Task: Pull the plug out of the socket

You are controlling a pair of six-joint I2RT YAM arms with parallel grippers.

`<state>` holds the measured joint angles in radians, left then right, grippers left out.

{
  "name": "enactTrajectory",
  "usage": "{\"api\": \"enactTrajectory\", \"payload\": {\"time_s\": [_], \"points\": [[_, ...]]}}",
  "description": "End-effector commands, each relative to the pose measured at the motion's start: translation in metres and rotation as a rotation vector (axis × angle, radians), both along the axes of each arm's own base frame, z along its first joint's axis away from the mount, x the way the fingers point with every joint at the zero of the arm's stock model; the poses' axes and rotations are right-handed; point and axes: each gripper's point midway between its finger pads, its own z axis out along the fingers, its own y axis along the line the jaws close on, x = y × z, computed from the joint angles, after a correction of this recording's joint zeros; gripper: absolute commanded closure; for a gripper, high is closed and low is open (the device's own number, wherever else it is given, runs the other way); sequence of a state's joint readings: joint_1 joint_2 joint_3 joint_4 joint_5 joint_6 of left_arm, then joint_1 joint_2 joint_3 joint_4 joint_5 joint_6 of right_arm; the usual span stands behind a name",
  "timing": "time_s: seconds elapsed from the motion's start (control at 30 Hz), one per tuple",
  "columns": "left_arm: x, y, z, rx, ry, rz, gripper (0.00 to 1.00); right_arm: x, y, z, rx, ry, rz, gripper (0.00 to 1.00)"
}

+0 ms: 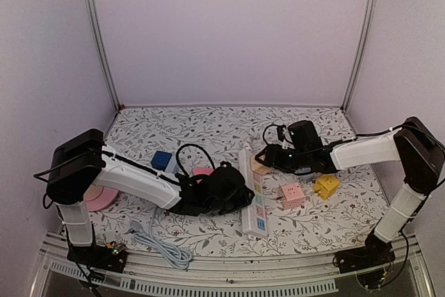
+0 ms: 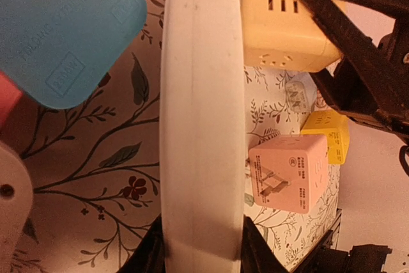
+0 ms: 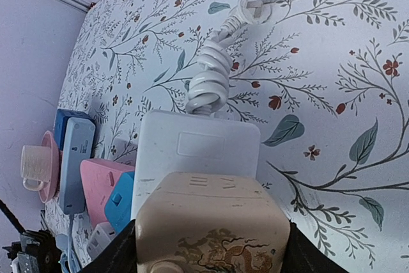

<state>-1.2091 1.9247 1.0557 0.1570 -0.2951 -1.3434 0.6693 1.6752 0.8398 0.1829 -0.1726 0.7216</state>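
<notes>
A white power strip point(image 1: 252, 193) lies mid-table, its coiled cord point(image 3: 211, 81) trailing beyond it. My left gripper point(image 1: 238, 193) is shut on the strip; in the left wrist view the strip point(image 2: 203, 94) fills the gap between the jaws of the left gripper point(image 2: 203, 247). A beige cube plug point(image 1: 260, 165) sits against the strip's top face near its far end. My right gripper point(image 1: 270, 158) is shut on it, and the cube point(image 3: 214, 222) fills the jaws of the right gripper point(image 3: 211, 244). The plug's prongs are hidden. The plug point(image 2: 281, 23) and the right fingers point(image 2: 358, 62) also show in the left wrist view.
A pink cube adapter point(image 1: 290, 195) and a yellow one point(image 1: 326, 186) lie right of the strip. A blue cube point(image 1: 162, 161) and a pink adapter point(image 1: 202, 171) lie left of it. A pink plate point(image 1: 97, 199) sits at the far left, and a grey-white cable point(image 1: 156, 241) at the front.
</notes>
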Motion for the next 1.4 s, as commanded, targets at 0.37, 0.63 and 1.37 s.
{"api": "enactTrajectory", "payload": {"time_s": [0.37,0.63,1.37], "points": [[0.011,0.062,-0.060,0.269,0.026,0.092,1.00,-0.023,-0.022,0.003,0.226,0.006,0.191,0.90],[0.013,0.062,-0.060,0.272,0.022,0.090,1.00,-0.023,-0.024,-0.002,0.270,0.044,0.180,0.91],[0.013,0.061,-0.048,0.239,0.020,0.096,1.00,-0.025,-0.008,0.052,0.101,-0.134,0.202,0.91]]}}
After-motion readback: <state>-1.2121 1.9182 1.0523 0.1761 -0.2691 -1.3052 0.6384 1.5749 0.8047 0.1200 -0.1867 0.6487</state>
